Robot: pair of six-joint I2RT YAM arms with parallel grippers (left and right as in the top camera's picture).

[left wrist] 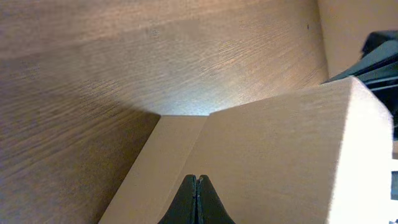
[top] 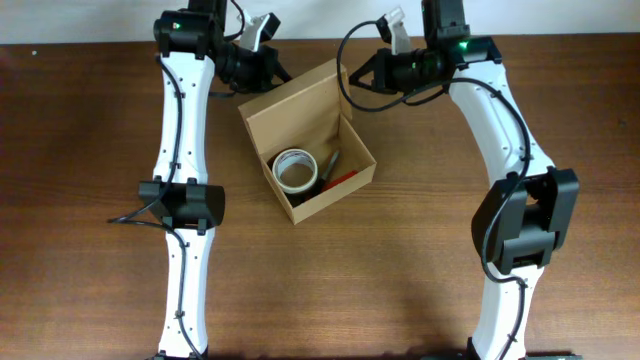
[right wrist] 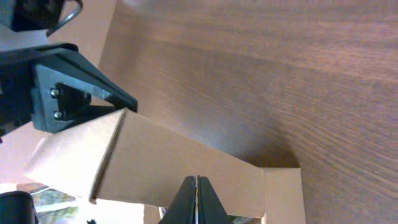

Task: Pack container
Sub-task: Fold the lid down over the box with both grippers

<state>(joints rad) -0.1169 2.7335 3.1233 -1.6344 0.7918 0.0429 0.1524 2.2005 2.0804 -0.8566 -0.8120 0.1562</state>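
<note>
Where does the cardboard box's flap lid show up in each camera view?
Overhead: flap lid at upper centre.
Left wrist: flap lid fills the lower right.
Right wrist: flap lid crosses the lower left.
Shared landmark: the brown wooden table behind it.

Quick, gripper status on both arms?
Left gripper: shut, tips at the container lid; whether it pinches it cannot be told.
Right gripper: shut, likewise at the lid; grip cannot be told.
</note>
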